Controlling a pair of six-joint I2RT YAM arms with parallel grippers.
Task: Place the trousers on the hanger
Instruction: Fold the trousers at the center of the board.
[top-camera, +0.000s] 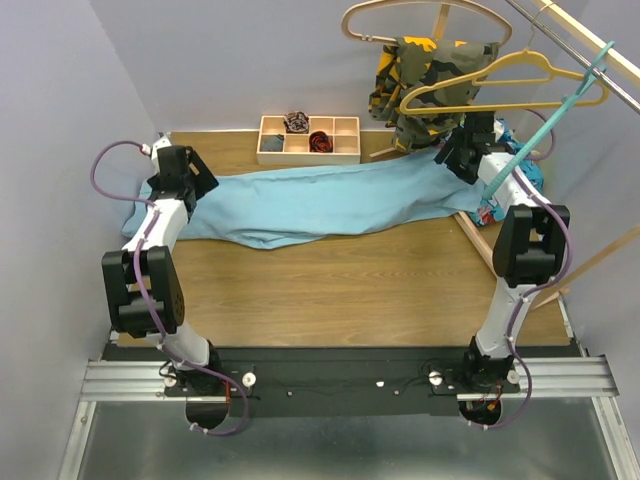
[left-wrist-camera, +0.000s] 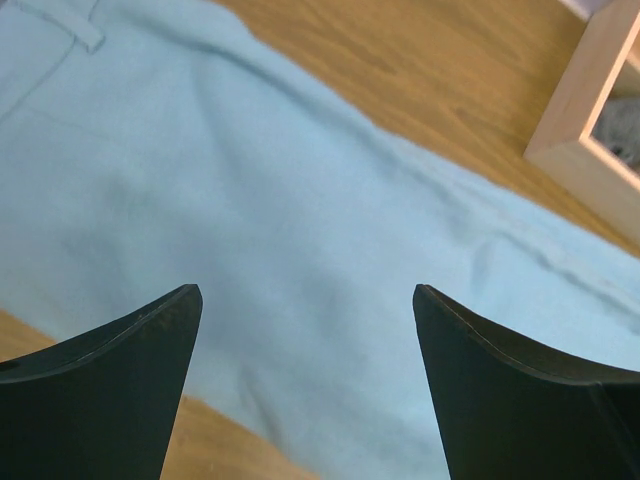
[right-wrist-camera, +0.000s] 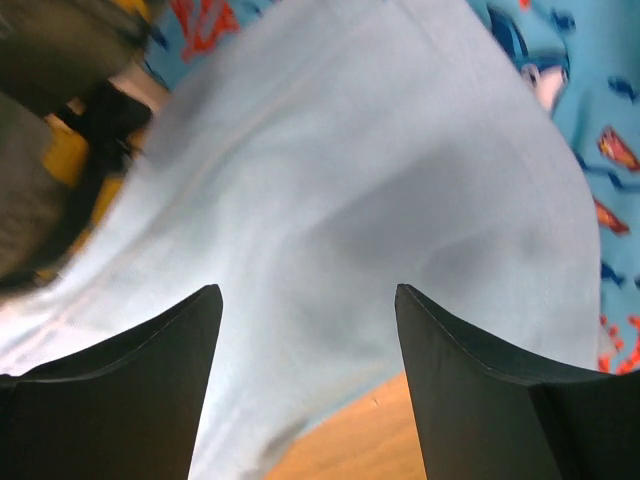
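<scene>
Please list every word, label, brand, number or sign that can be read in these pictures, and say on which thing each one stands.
No text can be read in any view.
The blue shark-print cloth carries only printed sea animals, no letters.
The large light sky-blue cloth trousers, the pale wooden compartment box and the camouflage garment show no label, brand or number.

The wooden counter carries the light blue trousers, spread flat from its left edge to its far right corner, a pale compartment tray just beyond them at the far edge, and a shark-print cloth under their right end.
</scene>
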